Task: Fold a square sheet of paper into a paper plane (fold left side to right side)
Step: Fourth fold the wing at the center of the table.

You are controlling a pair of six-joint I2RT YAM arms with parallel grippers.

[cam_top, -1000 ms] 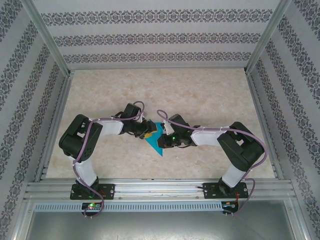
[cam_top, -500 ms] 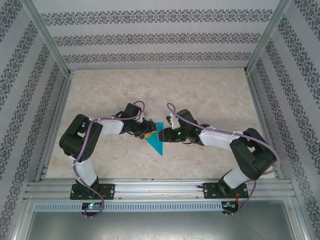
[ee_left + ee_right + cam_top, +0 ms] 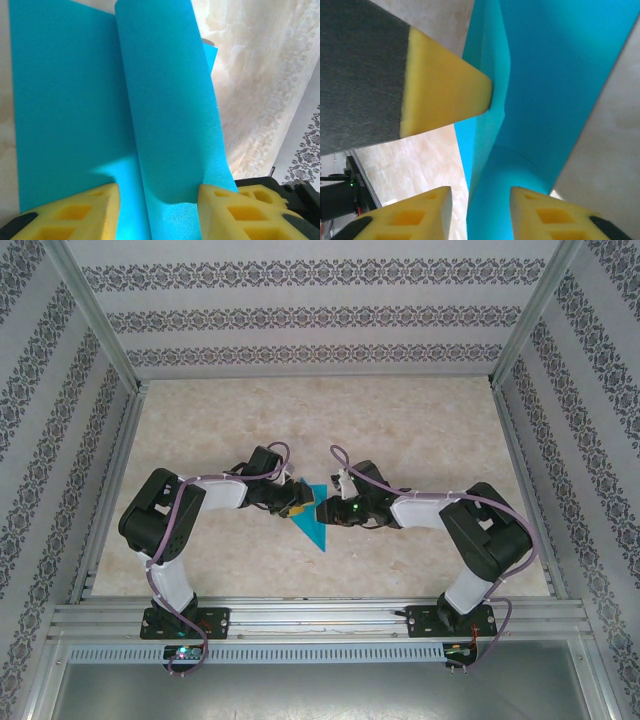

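The square sheet of paper (image 3: pixel 313 523), teal-blue, lies folded into a pointed shape on the table between both grippers. My left gripper (image 3: pixel 298 502) stands at its left edge. In the left wrist view the paper (image 3: pixel 70 100) has a raised, curled fold running between the yellow fingers of the left gripper (image 3: pixel 160 192); the right finger touches that fold and the jaws stand apart. My right gripper (image 3: pixel 322 510) meets the paper from the right. The paper (image 3: pixel 560 75) rises between its open jaws (image 3: pixel 480 195), clear of the left finger. A left-arm finger (image 3: pixel 445 95) presses the fold's edge.
The beige marbled table (image 3: pixel 400 420) stretches far behind the paper. Patterned walls and metal frame posts (image 3: pixel 520 330) close it in on three sides. A metal rail (image 3: pixel 320 615) carries both arm bases at the near edge.
My right gripper let go, shifted slightly at the paper, opened wide, and its jaws have since narrowed around the raised fold. The left gripper has stayed put.
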